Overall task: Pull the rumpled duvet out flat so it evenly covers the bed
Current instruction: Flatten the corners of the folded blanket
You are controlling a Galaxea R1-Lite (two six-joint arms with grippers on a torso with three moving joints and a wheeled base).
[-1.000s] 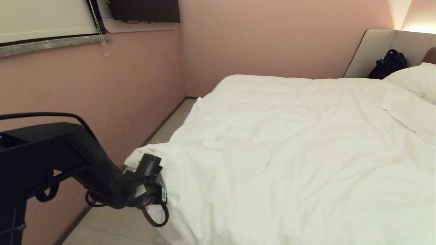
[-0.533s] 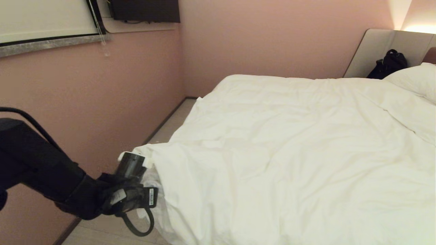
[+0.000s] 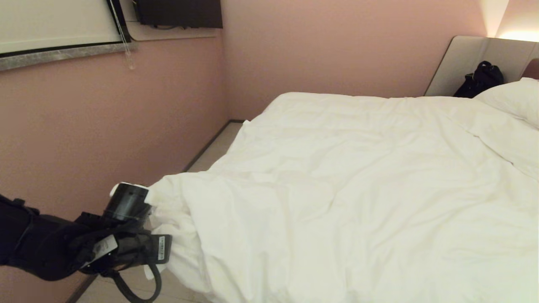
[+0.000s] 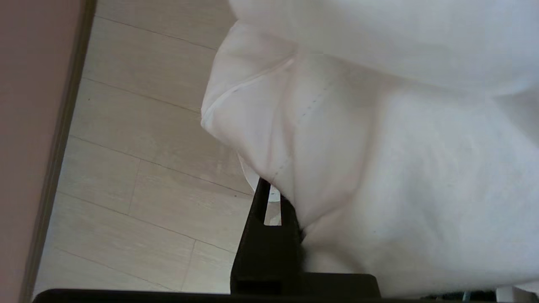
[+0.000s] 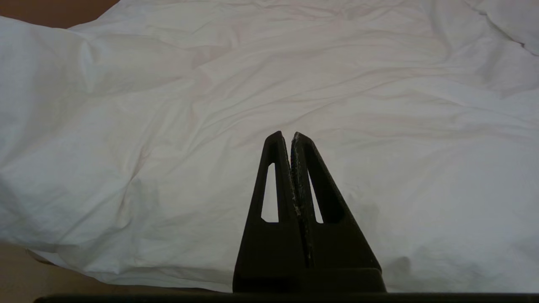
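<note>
Duvet (image 3: 358, 189): white, wrinkled, spread over the bed (image 3: 467, 63), near corner drawn out past the bed's edge above the floor (image 3: 126, 290). Left gripper (image 3: 147, 214): clamped on that corner. Right gripper (image 5: 291, 135): closed, empty, above the duvet.

I can't read any text from here. The only printed things I can find are two small white labels on the left arm's wrist housing (image 3: 126, 246) in the head view: one label (image 3: 161, 248) on its end face carries dark print, perhaps a barcode, and another sticker (image 3: 102, 245) sits on its side, but both are too small for me to make out a single letter or digit. I see no brand, number or sign on the duvet (image 3: 337, 189) or on the walls.
</note>
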